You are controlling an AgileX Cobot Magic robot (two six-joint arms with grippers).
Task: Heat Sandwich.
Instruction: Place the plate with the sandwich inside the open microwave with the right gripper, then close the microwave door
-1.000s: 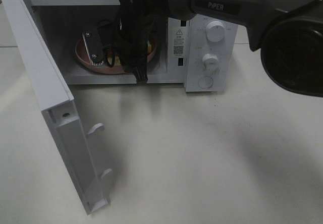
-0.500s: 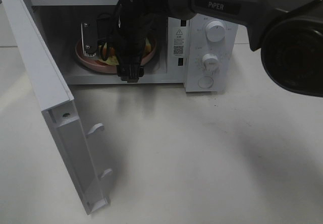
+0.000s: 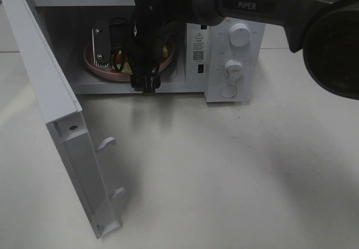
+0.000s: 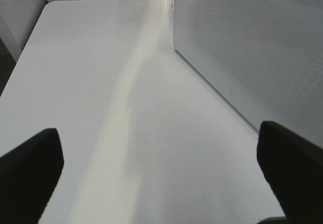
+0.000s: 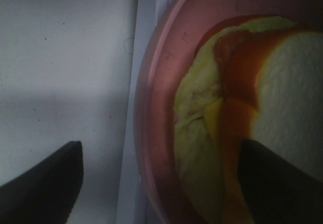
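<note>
The sandwich (image 5: 212, 133), white bread with yellow-green and red filling, lies on a round pink plate (image 5: 156, 108) inside the open microwave (image 3: 221, 13). From the high camera the plate (image 3: 112, 76) shows in the cavity, and only a sliver of sandwich (image 3: 165, 51) peeks past the arm. My right gripper (image 3: 123, 67) reaches into the cavity from the right. The right gripper (image 5: 161, 183) is open, its jaws astride the plate's near rim without touching it. My left gripper (image 4: 161, 173) is open over bare table beside the microwave's perforated side wall (image 4: 252, 57).
The microwave door (image 3: 56, 120) stands swung out to the left, its inner latches facing right. Two knobs (image 3: 240, 35) and a round button sit on the control panel at the right. White tabletop (image 3: 224, 176) stretches in front.
The right gripper's jaws have spread apart and let go of the plate, which stays in the microwave. The arm has shifted slightly. The left gripper has not moved.
</note>
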